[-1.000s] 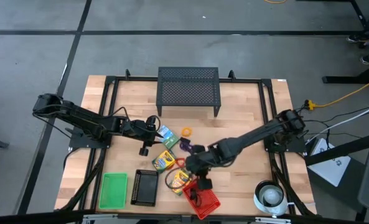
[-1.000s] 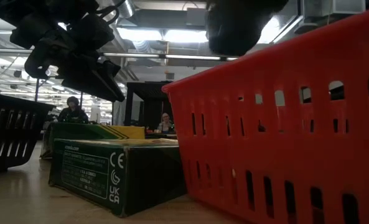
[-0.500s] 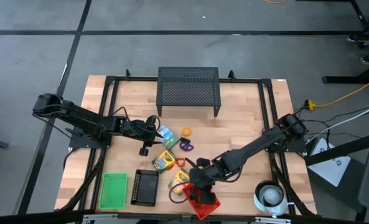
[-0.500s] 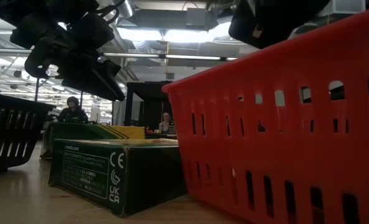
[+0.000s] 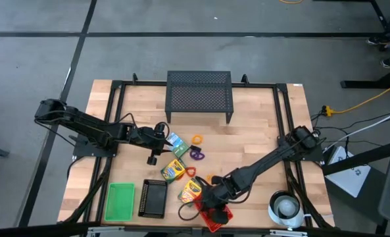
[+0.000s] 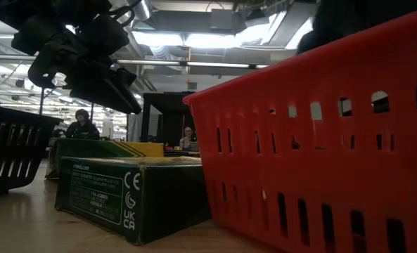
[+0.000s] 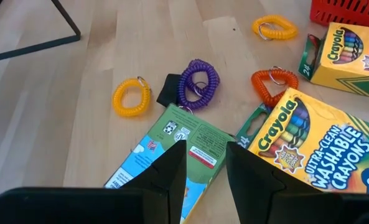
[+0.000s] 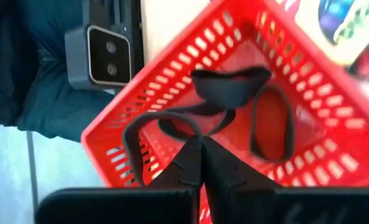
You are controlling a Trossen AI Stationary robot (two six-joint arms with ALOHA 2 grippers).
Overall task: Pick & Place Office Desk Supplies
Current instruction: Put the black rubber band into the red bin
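The right hand (image 8: 201,149) hangs clenched over the red slotted plastic basket (image 8: 308,134), pinching a black band (image 8: 172,121) whose loops already lie inside — if it lifts before letting go, the band may come out again. The left hand (image 7: 206,165) waits half-parted, grasping nothing, above the green cardboard box (image 7: 190,140) on the wooden counter (image 7: 72,93).

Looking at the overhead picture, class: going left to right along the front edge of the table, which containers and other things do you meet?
Green tray → black basket → red basket, with the right gripper above it → white roll.
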